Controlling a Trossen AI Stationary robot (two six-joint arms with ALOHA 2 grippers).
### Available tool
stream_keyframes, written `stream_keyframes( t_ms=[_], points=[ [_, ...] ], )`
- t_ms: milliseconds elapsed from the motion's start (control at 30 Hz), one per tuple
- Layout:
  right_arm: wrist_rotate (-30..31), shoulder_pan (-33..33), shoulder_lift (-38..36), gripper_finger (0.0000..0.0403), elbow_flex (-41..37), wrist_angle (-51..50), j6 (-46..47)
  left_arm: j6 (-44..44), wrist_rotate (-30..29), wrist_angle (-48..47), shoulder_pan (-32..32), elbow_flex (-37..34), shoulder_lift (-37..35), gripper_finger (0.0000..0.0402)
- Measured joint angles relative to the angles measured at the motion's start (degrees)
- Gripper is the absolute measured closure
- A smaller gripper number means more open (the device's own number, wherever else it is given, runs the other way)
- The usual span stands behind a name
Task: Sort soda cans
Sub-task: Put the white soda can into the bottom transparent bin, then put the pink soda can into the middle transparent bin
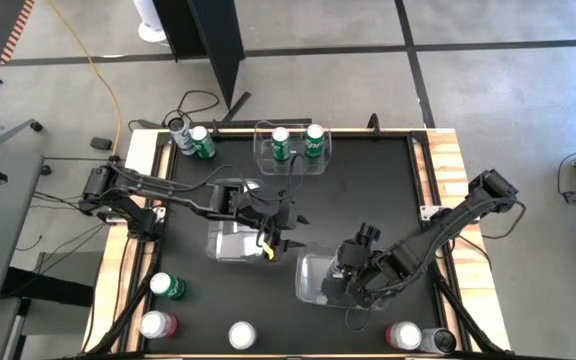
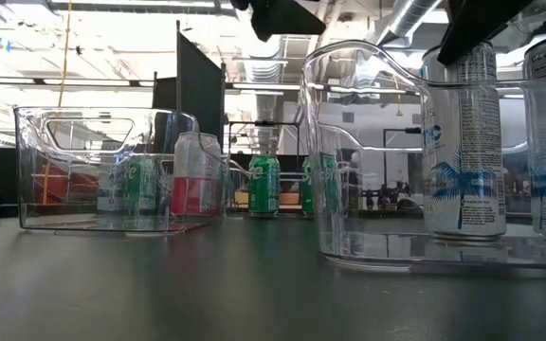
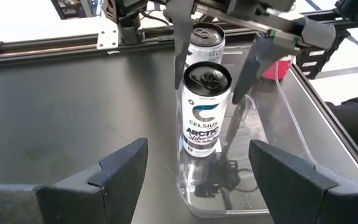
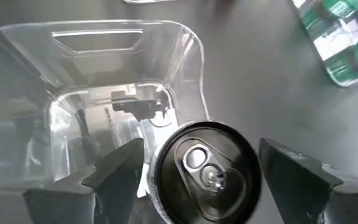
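can (image 4: pixel 205 171): upright in bin (image 4: pixel 23 87), between my right gripper (image 4: pixel 197 180) fingers, spread, apparently not gripping
left gripper (image 3: pixel 197 180): open, empty

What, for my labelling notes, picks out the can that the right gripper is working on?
On the black table, find the clear bin under the right arm; two white Celsius cans stand in it. The one meant is the can between the right gripper's open fingers, with a black top and "Arctic" lettering; its twin stands outside them.

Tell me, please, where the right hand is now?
In the high view the right hand hovers over the clear bin at the table's right front, its fingers open around a Celsius can.
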Motion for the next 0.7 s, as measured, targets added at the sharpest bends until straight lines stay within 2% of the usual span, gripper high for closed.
stream_keyframes(
  t_ms=[367, 700],
  points=[
    [4.2, 0.9, 0.0, 0.0074, 4.9, -1.0, -7.0, 0.9, -1.3, 0.4, 0.0, 0.0, 0.0, 0.0125],
    [19.9, 9.1, -2.1, 0.0074, 7.5, -0.4, -12.8, 1.7, -7.2, -0.7, -0.6, 0.0, -2.3, 0.0125]
  ],
)
